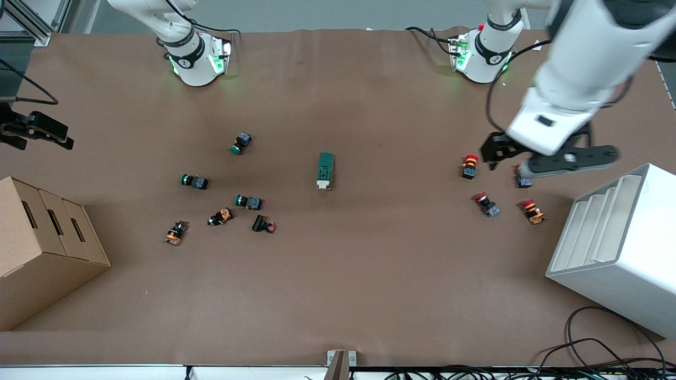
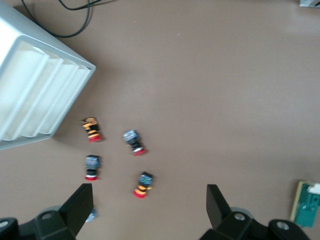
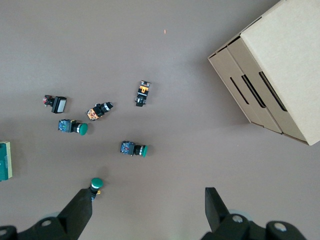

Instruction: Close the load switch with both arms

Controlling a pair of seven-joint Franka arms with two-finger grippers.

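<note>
1. Lying alone at the middle of the surface (image 1: 338, 295), the load switch (image 1: 325, 170) rests untouched, its long axis running toward and away from the front camera, white lever tab at the nearer end.
2. The left gripper (image 1: 546, 155) hangs open over the red-capped push-buttons (image 1: 469, 166) toward the left arm's end; the switch lies well apart from it, toward the table's middle.
3. The right gripper (image 1: 34, 132) hangs open over the right arm's end, behind the cardboard box (image 1: 42, 248), with the green-capped push-buttons (image 1: 194, 181) between it and the switch.
4. Judging by the front view, the left gripper looks somewhat nearer; both must come inward.
</note>
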